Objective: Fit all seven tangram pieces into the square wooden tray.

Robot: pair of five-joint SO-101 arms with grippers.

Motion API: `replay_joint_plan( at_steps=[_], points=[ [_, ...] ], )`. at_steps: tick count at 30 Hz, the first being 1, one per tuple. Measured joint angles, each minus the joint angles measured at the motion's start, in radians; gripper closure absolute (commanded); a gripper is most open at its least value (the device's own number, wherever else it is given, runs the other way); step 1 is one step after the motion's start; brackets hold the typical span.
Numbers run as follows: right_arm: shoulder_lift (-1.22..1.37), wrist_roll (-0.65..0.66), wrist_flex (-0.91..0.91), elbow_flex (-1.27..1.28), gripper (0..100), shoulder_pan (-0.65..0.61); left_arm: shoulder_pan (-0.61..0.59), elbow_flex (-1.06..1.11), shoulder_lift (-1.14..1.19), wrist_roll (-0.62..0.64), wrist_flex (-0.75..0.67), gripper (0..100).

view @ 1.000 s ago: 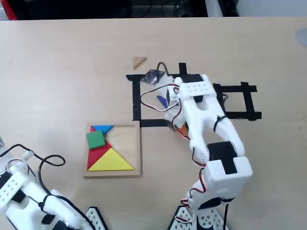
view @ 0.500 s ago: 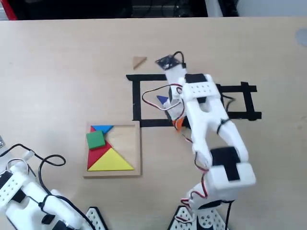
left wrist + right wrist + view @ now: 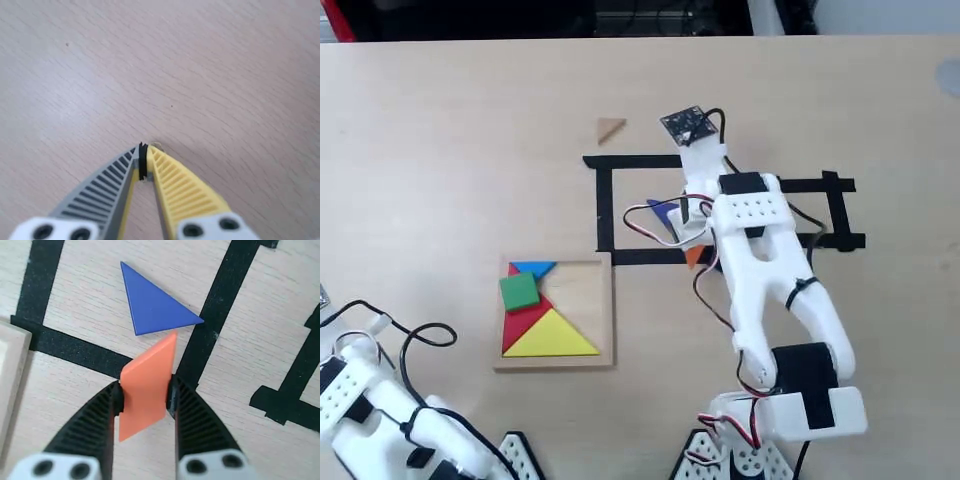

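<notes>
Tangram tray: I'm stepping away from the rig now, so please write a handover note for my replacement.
Right gripper: shut on the orange piece, over the black tape.
Left gripper: shut, empty, over bare table.
Done: light blue triangle, red triangle and yellow triangle lie in the wooden tray.
To do: green square askew on the red triangle, orange piece, dark blue triangle inside the tape frame, tan triangle beyond it.

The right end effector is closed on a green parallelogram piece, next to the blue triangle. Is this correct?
Not quite: the piece is orange, not green. The right wrist view shows the right end effector closed on the orange parallelogram piece, next to the blue triangle.
</notes>
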Motion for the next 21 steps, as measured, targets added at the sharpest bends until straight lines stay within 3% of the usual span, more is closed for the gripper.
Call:
replay_joint_plan(
  at_steps=[9,15,21],
  points=[
    [0.000,-0.021,0.028,0.003,98.8,-0.021,0.000,0.000,0.000,0.000,0.000,97],
    [0.002,-0.250,0.018,0.055,98.7,-0.031,0.000,0.000,0.000,0.000,0.000,97],
    [0.002,-0.307,-0.038,0.107,98.7,-0.029,0.000,0.000,0.000,0.000,0.000,97]
  ],
)
